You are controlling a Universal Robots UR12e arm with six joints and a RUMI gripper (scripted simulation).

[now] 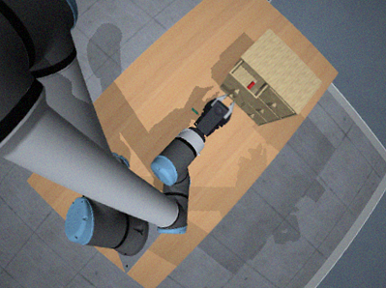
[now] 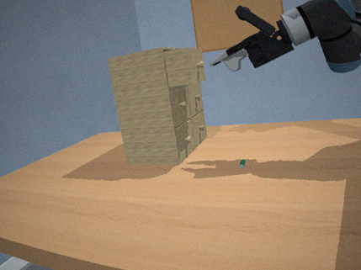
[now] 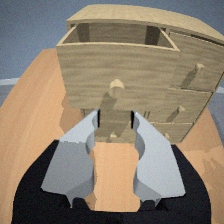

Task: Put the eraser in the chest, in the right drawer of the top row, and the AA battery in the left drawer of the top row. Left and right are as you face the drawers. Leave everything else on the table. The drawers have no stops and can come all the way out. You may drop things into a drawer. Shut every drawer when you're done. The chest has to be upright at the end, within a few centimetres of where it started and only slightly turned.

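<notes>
The wooden chest (image 1: pixel 280 70) stands upright at the far end of the table; it also shows in the side view (image 2: pixel 157 107) and the wrist view (image 3: pixel 150 75). Its top left drawer (image 3: pixel 116 65) is pulled out, and the other drawers look closed. In the overhead view a red eraser (image 1: pixel 251 85) lies inside the open drawer (image 1: pixel 244 81). The small green AA battery (image 1: pixel 194 110) (image 2: pixel 242 163) lies on the table in front of the chest. My gripper (image 2: pixel 220 61) hovers level with the top row, just short of the open drawer's knob (image 3: pixel 116 87). Its fingers stand narrow with nothing between them.
The table's edges lie well away from the chest and battery. A brown board (image 2: pixel 237 13) hangs on the wall behind my arm.
</notes>
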